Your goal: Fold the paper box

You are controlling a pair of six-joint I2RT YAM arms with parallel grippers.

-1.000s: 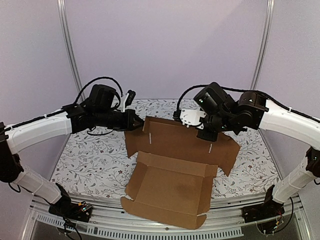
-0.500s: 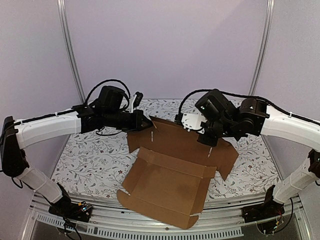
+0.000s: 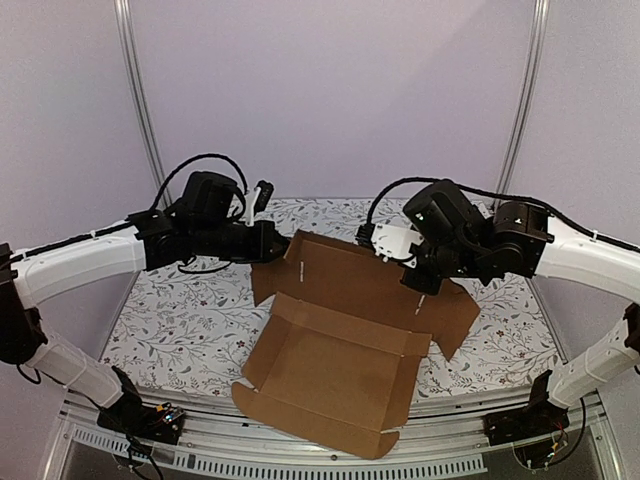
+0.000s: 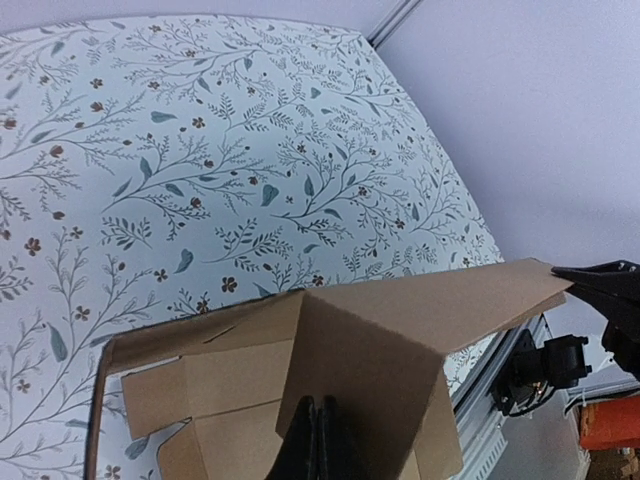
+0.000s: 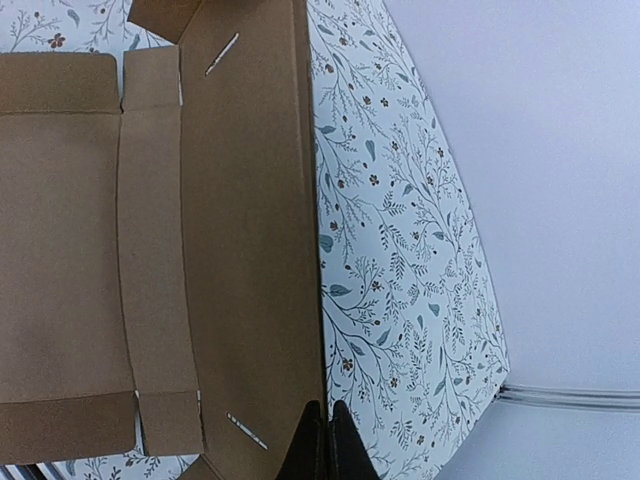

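The left gripper [image 4: 315, 420] is pinched shut on the far panel of the box [image 3: 340, 365], near its left corner. The right gripper [image 5: 322, 415] is clamped on the same panel's right end. The panel hangs raised between them over the floral table [image 3: 170, 320], and the tray half reaches past the near edge

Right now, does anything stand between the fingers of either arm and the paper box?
Nothing visible does. The left fingers and the right fingers both appear shut directly on the raised back panel of the paper box, one near each end. Only the flowered table cover shows around it.
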